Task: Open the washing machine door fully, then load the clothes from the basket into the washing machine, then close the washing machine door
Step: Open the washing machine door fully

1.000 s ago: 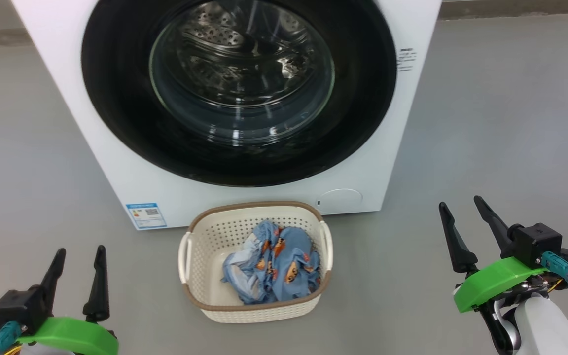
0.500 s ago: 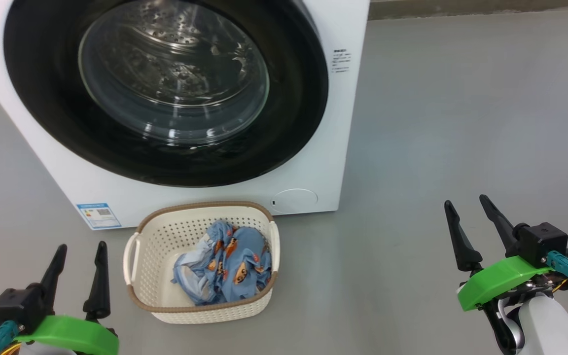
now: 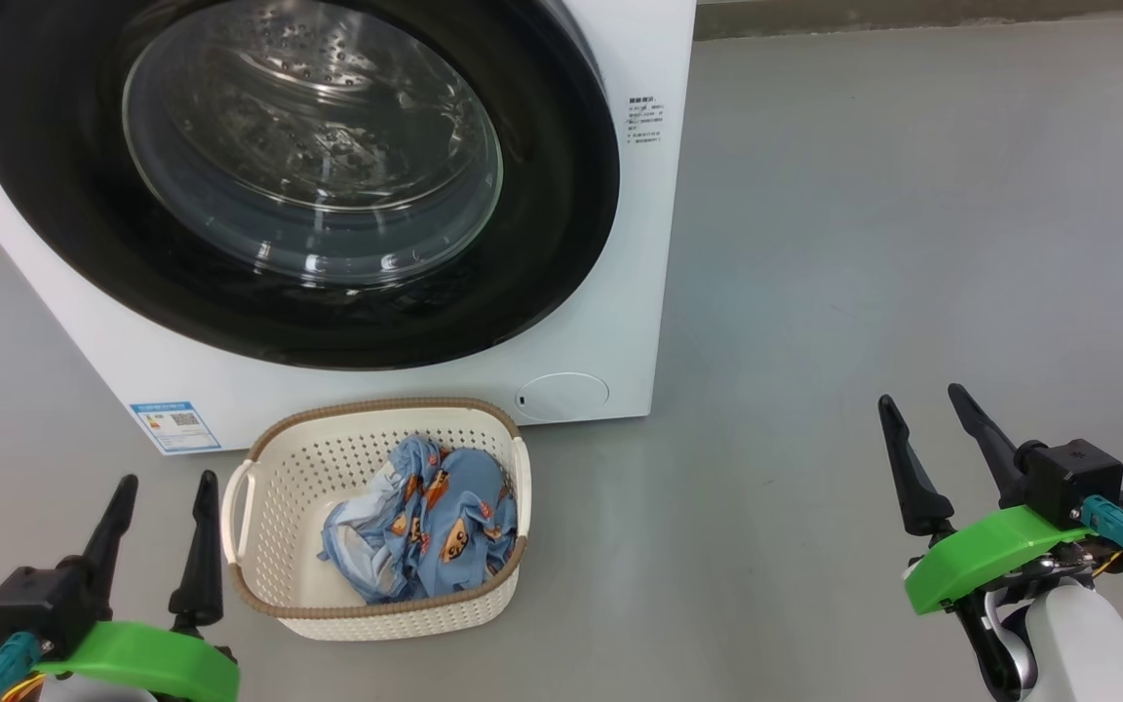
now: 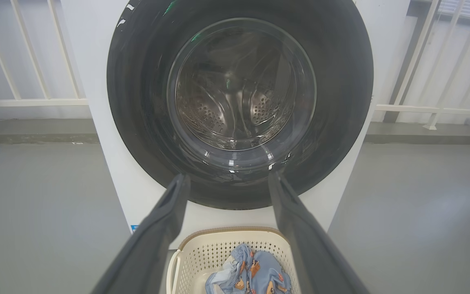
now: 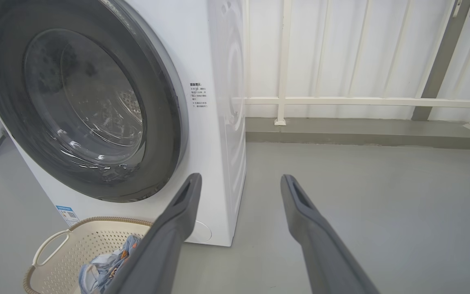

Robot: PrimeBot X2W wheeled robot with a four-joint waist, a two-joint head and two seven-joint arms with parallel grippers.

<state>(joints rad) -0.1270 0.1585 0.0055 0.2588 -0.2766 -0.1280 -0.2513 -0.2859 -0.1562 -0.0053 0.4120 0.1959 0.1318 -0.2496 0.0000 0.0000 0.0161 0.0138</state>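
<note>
The white washing machine [image 3: 620,292] stands at the upper left of the head view, its round black door [image 3: 84,253] shut flat against the front, drum showing through the glass. On the floor in front sits the cream basket [image 3: 259,497] holding the blue bear-print clothes [image 3: 425,526]. My left gripper [image 3: 164,487] is open at the lower left, just left of the basket. Far to the right of the machine, my right gripper [image 3: 922,402] hangs open over bare floor. The door [image 4: 137,122] and basket [image 4: 202,253] lie ahead of my left gripper [image 4: 227,179]. The right gripper [image 5: 241,179] points past the machine's right corner [image 5: 222,163].
Grey floor [image 3: 864,244] spreads wide to the right of the machine. A white railing [image 5: 341,100] and a low kerb run behind it. A round flap [image 3: 561,395] and a blue label [image 3: 174,424] sit low on the machine's front.
The whole head view has shifted: machine and basket now sit further left in the picture, so the camera turned right. Both grippers stay open and keep their places.
</note>
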